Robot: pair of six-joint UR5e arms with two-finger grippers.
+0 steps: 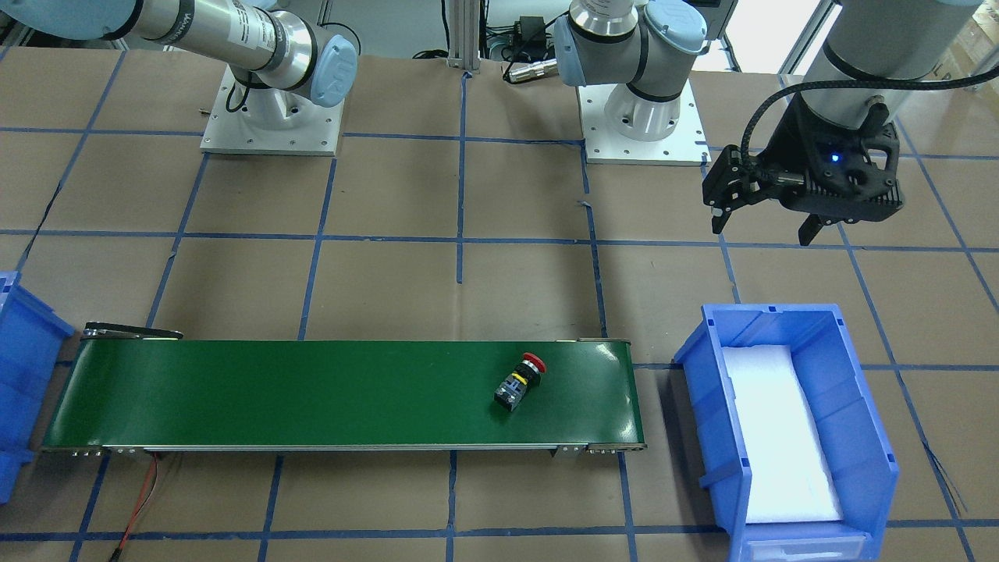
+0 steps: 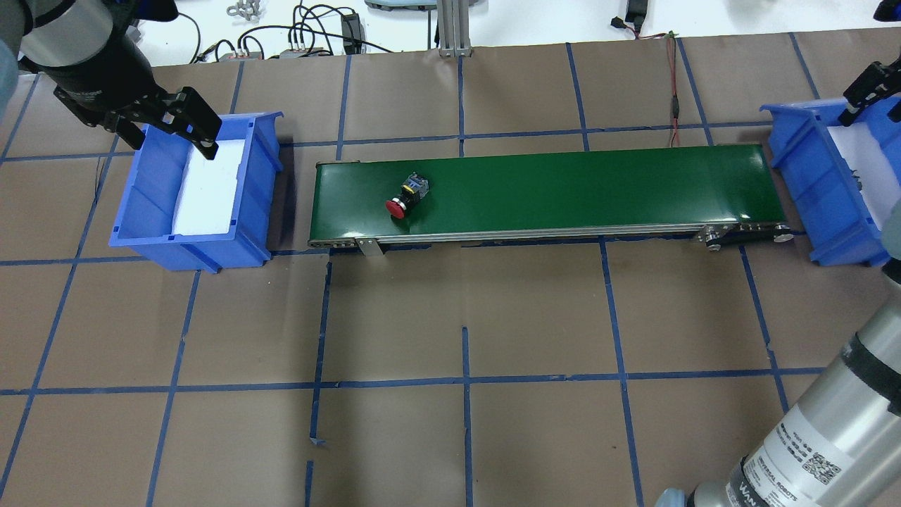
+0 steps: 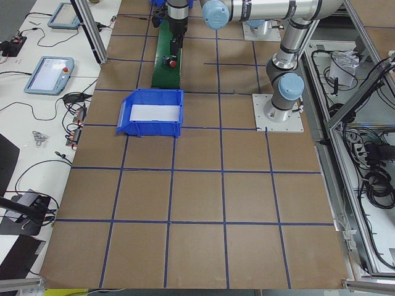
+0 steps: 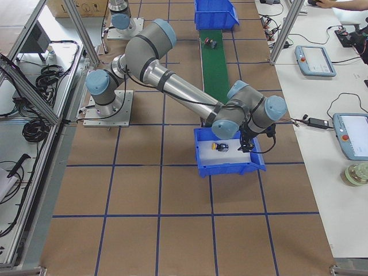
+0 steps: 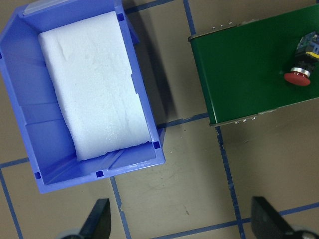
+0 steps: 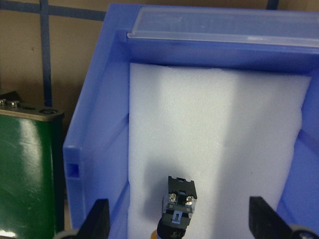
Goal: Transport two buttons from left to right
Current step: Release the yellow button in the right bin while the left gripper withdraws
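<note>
A red-capped button (image 1: 521, 381) (image 2: 406, 197) lies on its side on the green conveyor belt (image 1: 312, 390) (image 2: 563, 190), toward the belt's left-bin end; the left wrist view catches it at the edge (image 5: 301, 64). A yellow-capped button (image 4: 220, 147) (image 6: 178, 206) rests on the white foam inside the right blue bin (image 2: 809, 183) (image 6: 94, 149). My right gripper (image 6: 179, 201) (image 4: 247, 144) hangs open just over that button, fingers wide of it. Over the far rim of the left blue bin (image 2: 253, 162) (image 1: 702, 421), my left gripper (image 1: 769, 226) (image 2: 171, 141) is open and holds nothing.
The left bin (image 5: 25, 124) holds only a white foam pad (image 5: 94, 84). A red and black wire (image 1: 140, 499) trails off the belt's right-bin end. Both arm bases (image 1: 640, 117) stand behind the belt. Brown paper with blue tape lines covers the table.
</note>
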